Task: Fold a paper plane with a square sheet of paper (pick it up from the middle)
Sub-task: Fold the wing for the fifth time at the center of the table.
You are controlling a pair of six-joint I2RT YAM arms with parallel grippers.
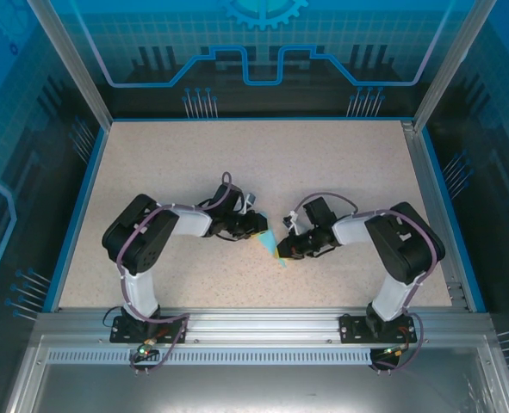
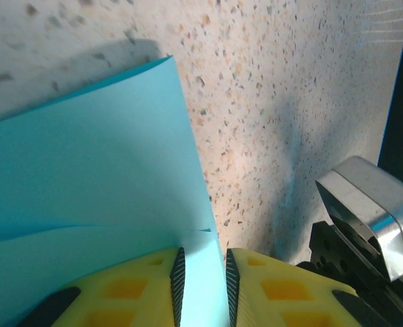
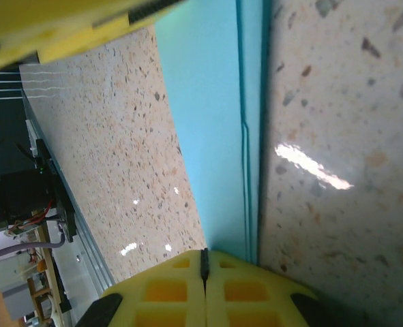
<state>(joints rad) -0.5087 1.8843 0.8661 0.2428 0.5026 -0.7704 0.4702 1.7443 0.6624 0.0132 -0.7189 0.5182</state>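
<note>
The light blue sheet of paper (image 1: 274,243) is folded into layers and lies between my two grippers at the table's middle. My left gripper (image 1: 261,228) comes at it from the left. In the left wrist view, its yellow fingers (image 2: 140,293) stand a little apart, and the paper (image 2: 85,170) runs through the gap of the gripper (image 2: 202,286). My right gripper (image 1: 287,251) meets the paper from the right. Seen from the right wrist, the gripper (image 3: 203,262) is shut on the end of the narrow folded strip (image 3: 208,102), with a crease line along it.
The speckled table (image 1: 194,172) lies bare around the arms, bounded by blue walls and a metal rail (image 1: 254,323) at the near edge. A yellow finger of the left gripper (image 3: 51,27) crosses the top of the right wrist view. A silver and black part of the right arm (image 2: 365,204) sits close beside the left fingers.
</note>
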